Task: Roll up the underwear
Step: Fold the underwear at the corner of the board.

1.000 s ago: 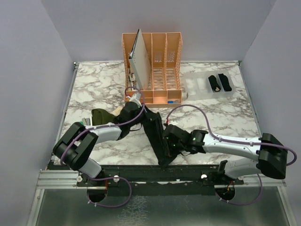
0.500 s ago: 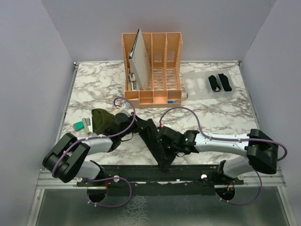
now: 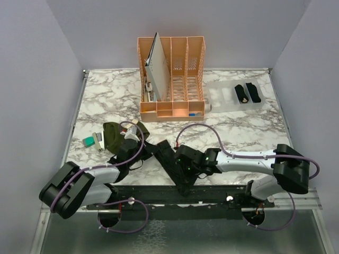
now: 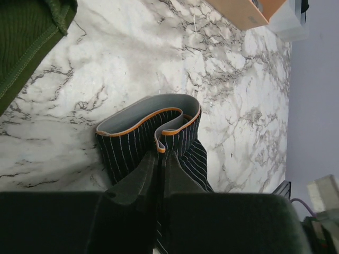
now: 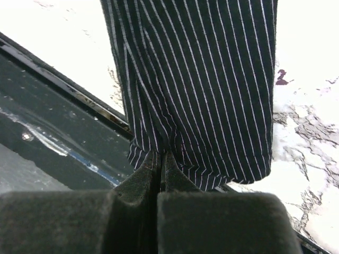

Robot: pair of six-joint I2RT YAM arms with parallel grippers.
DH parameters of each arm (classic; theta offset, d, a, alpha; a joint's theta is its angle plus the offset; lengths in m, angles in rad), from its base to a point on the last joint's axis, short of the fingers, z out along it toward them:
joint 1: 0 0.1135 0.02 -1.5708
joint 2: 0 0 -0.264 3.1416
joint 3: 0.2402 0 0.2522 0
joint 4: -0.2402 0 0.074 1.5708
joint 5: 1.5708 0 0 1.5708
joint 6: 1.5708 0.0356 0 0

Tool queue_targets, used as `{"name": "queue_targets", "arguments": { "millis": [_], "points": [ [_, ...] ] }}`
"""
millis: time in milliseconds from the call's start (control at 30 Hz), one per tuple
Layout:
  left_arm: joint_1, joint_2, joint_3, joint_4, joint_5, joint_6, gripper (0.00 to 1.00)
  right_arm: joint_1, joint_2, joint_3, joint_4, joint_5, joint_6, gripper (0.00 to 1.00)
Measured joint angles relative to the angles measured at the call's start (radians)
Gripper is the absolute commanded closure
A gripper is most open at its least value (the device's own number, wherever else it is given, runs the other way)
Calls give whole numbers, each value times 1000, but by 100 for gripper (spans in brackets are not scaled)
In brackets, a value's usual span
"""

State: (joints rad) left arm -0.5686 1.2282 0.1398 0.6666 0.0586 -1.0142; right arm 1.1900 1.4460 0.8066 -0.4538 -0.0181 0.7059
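— from overhead, where was the striped underwear (image 3: 170, 165)?
— low in the middle of the frame, a dark strip slanting down toward the near edge of the marble table (image 3: 249, 132). the left gripper (image 3: 150, 150) sat at its upper left end and the right gripper (image 3: 180, 160) on its right side, both pinched onto the cloth. the olive-green underwear (image 3: 112, 136) lay to the left, near a teal block (image 3: 88, 141). two black rolls (image 3: 242, 93) sat in a clear tray (image 3: 222, 98) at upper right.
— and the left wrist view?
— its fingers (image 4: 135, 182) were pressed together on the striped cloth at bottom centre. the grey, orange-edged waistband (image 4: 143, 114) curled in a loop on the marble, and green cloth filled the upper left corner.
— the right wrist one?
— much the same: fingers (image 5: 140, 177) clamped tight on the hem, stripes running up the frame, a dark rail (image 5: 47, 100) along the left.
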Motion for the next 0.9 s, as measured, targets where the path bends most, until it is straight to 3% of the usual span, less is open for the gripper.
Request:
{"name": "queue_targets", "arguments": {
  "millis": [67,267,400,467,600,900],
  "points": [
    [0,-25,-10,-22,-13,0,85,2,28,0,1,0,0,100],
    [0,-55,20,-117,-47,14,60,4,75,2,1,0,0,99],
    [3,-68,47,-195,-54,19,58,9,75,6,3,0,-2,100],
    [4,-85,63,-237,-55,22,46,11,75,6,4,0,-2,99],
    [4,-123,107,-340,-57,32,35,18,76,6,6,0,-1,100],
    [4,-152,200,-521,-40,52,27,28,83,6,18,0,-1,99]
  ]
}}
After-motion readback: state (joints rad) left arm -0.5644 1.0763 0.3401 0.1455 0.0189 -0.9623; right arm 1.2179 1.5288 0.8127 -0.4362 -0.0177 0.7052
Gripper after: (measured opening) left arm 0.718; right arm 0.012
